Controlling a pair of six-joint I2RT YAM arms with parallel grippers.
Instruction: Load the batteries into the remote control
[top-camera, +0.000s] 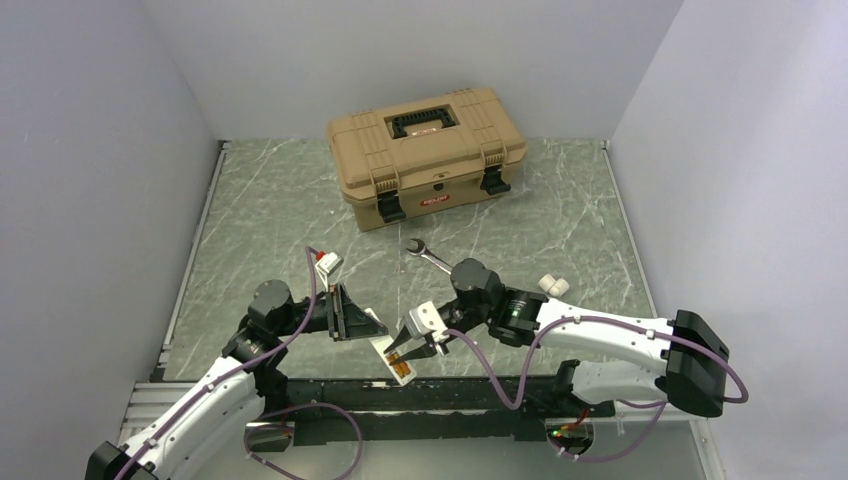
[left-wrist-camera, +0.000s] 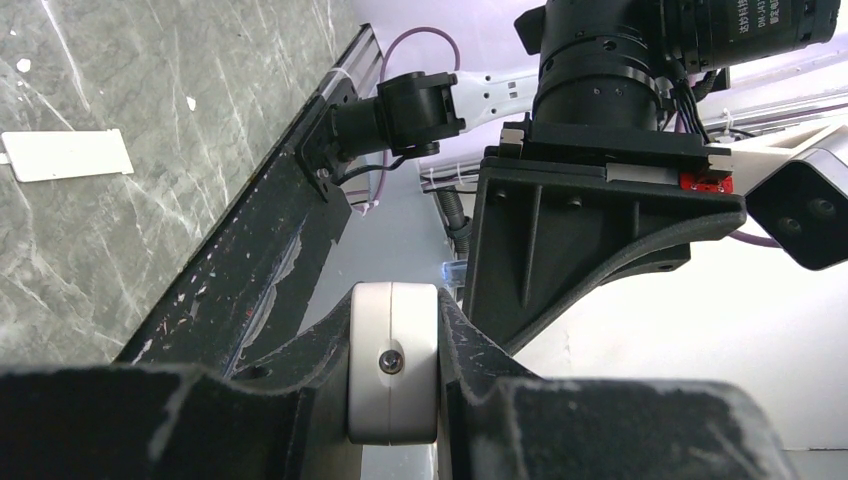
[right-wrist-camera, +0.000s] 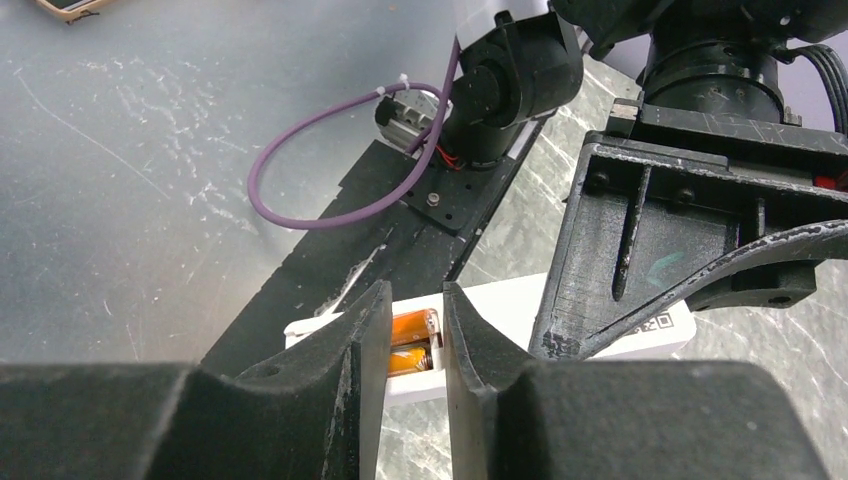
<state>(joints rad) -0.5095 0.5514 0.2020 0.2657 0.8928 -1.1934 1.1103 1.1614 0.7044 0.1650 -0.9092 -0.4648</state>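
Note:
The white remote control (top-camera: 384, 349) is held in the air above the table's front edge with its orange-brown recess (top-camera: 400, 369) facing up. My left gripper (top-camera: 358, 320) is shut on its far end; in the left wrist view that white end (left-wrist-camera: 392, 385) sits clamped between the black pads of the left gripper (left-wrist-camera: 393, 302). My right gripper (top-camera: 412, 348) hovers over the recess end. In the right wrist view the right gripper (right-wrist-camera: 415, 300) has its jaws a narrow gap apart with nothing between them, and through the gap two orange batteries (right-wrist-camera: 410, 346) lie in the remote control (right-wrist-camera: 500, 305).
A tan toolbox (top-camera: 427, 152) stands shut at the back. A steel wrench (top-camera: 428, 256) lies between it and my right arm. A flat white rectangular piece (left-wrist-camera: 66, 155) rests on the marble top. A black rail (top-camera: 470, 388) runs along the near edge.

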